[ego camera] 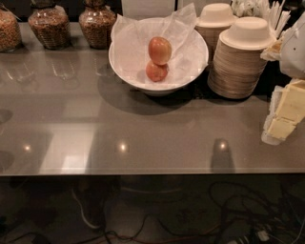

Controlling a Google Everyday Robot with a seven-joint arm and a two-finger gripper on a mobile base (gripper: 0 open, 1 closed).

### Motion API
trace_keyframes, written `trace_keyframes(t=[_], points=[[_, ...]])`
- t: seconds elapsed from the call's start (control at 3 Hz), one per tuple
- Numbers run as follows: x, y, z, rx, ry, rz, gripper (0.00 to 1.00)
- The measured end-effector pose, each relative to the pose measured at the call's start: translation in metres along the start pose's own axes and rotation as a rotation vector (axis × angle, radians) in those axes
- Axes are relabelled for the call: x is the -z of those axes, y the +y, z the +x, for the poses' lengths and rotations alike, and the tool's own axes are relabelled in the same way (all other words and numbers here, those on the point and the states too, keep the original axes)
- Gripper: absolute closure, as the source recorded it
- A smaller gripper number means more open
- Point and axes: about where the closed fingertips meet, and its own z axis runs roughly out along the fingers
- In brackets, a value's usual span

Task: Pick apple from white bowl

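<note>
The apple point(159, 50), red with a yellow-orange blush and glossy skin, rests in the white bowl point(125, 71) at the back middle of the grey counter. It sits on top of and behind a smaller, duller orange-red apple point(157, 72). Crinkled translucent white paper point(183, 28) lines the bowl. My gripper point(286, 116), pale yellow with a white arm part above it, is at the right edge of the view. It hovers high over the counter, well right of the bowl and apart from it.
Two stacks of small beige disposable bowls point(240, 57) stand right of the white bowl, between it and my gripper. Three glass jars of grain point(47, 26) line the back left. White utensils point(274, 14) stand at the back right. The counter's front edge point(143, 172) runs across, with cables on the floor below.
</note>
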Motion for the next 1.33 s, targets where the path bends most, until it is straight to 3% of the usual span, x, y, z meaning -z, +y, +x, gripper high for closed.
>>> trace_keyframes(t=[0.33,0.67,1.33], points=[[0.0,0.0,0.0,0.0,0.0,0.0,0.0],[-0.004,-0.012,-0.007,-0.005,-0.061,0.047,0.0],[-0.026,-0.076,-0.049,-0.046,-0.295,0.216,0.0]])
